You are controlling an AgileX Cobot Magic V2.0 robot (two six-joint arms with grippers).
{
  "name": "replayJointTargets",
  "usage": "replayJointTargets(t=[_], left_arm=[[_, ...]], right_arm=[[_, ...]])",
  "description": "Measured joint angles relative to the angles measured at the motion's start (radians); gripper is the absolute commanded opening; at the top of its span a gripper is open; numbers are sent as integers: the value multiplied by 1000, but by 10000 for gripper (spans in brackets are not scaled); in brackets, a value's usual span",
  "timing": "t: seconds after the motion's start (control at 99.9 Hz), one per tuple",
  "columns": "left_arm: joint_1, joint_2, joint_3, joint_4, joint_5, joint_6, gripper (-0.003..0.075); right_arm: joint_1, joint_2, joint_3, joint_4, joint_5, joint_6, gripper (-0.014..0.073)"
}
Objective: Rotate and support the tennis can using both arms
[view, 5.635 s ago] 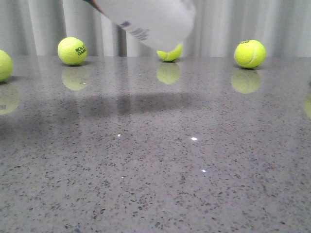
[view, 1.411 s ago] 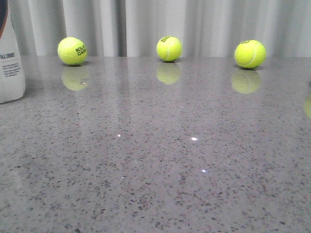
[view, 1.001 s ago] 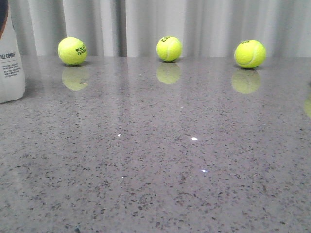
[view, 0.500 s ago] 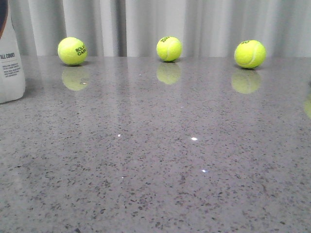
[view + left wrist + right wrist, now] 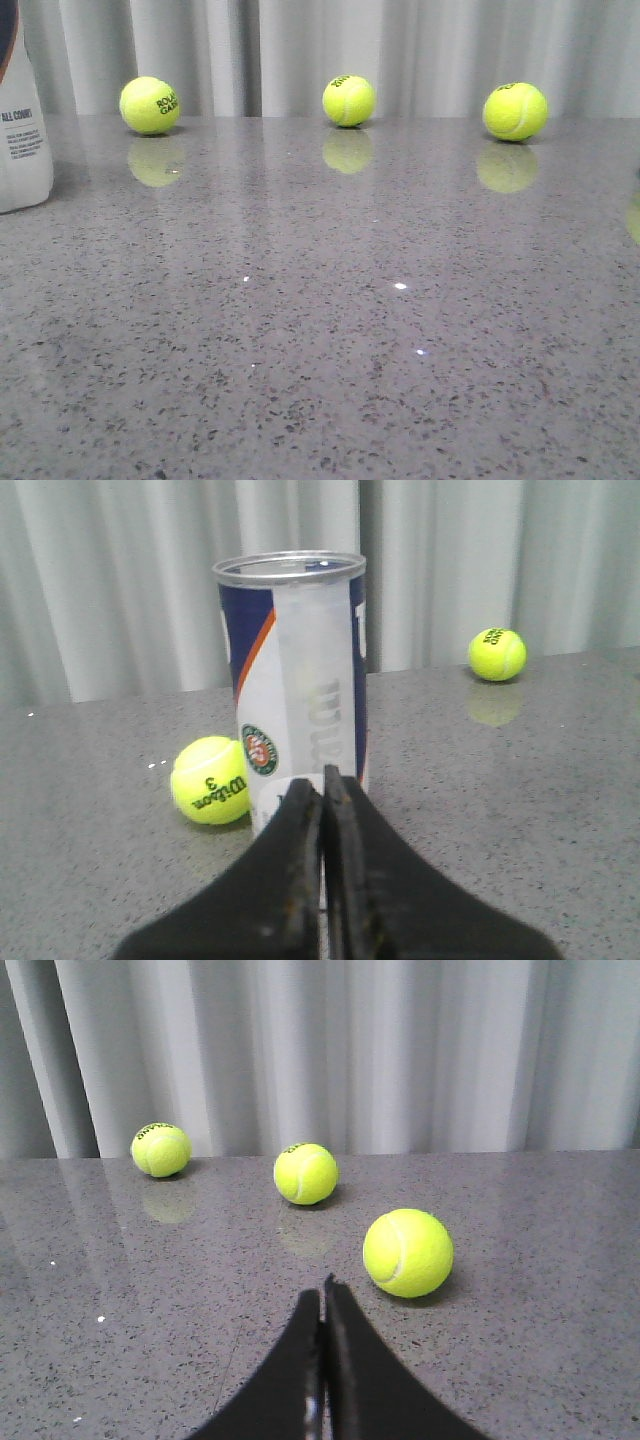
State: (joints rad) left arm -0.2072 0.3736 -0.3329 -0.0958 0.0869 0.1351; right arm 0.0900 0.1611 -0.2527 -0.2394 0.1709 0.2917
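Standing upright at the far left edge of the front view, the tennis can (image 5: 22,110) rests on the grey speckled table (image 5: 330,330), only a strip of its white label showing, and no arm appears in that view. Three tennis balls run in a row along the back of the table to the can's right: one (image 5: 149,105) near it, a second (image 5: 348,100) further off, and a third (image 5: 514,111) well apart from it. In the left wrist view the can (image 5: 295,680) stands open end up, its silver rim uppermost and its navy, white and orange label turned to the camera, with a ball marked Wilson 3 (image 5: 210,779) just beside its base and another ball (image 5: 496,653) well beyond it near the curtain. The left gripper (image 5: 322,780) has its fingers pressed together with nothing between them; its tips overlap the lower can in the picture, but whether they touch it cannot be told. In the right wrist view the right gripper (image 5: 322,1295) is likewise closed and empty, and the can does not appear there, only three balls, the nearest (image 5: 407,1252) just beyond the fingertips. Judging by this, the can has been set upright and let go, so the turning seems done and little appears left.
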Motion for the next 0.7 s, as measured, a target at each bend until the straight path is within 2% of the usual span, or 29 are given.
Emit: replayJointTargets(t=[0.22, 0.57, 0.701], left_arm=[[69, -112, 116, 58, 0, -67, -21], [72, -351, 320, 110, -13, -78, -21], [72, -377, 330, 116, -46, -78, -21]], right_arm=[[0, 0, 0, 0, 0, 0, -68], [0, 0, 0, 0, -2, 0, -68], [0, 0, 0, 0, -3, 0, -68]])
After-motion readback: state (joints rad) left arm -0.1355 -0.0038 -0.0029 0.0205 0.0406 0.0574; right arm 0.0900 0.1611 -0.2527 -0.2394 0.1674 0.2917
